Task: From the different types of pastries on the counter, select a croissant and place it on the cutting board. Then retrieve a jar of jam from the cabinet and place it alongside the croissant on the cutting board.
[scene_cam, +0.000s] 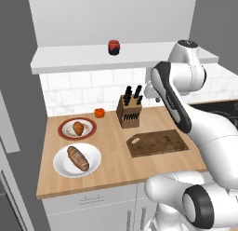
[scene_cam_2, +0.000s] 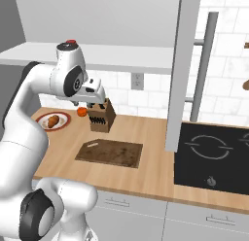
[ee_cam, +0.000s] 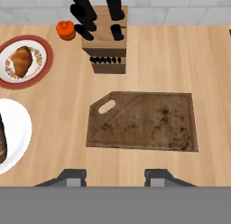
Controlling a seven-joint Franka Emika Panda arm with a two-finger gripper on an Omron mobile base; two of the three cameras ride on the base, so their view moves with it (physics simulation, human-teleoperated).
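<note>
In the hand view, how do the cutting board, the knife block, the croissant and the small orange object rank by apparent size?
1. cutting board
2. knife block
3. croissant
4. small orange object

The block stands taller, nearer the camera, which may enlarge it.

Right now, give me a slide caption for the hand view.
Open pincer above the bare cutting board; croissant on its red-rimmed plate, knife block behind.

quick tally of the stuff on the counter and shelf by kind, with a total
Plates: 2, red-rimmed plate, white plate
Pastries: 2, croissant, bread loaf
Cutting board: 1
Knife block: 1
Small orange object: 1
Jar of jam, on the shelf: 1
Total: 8
</note>
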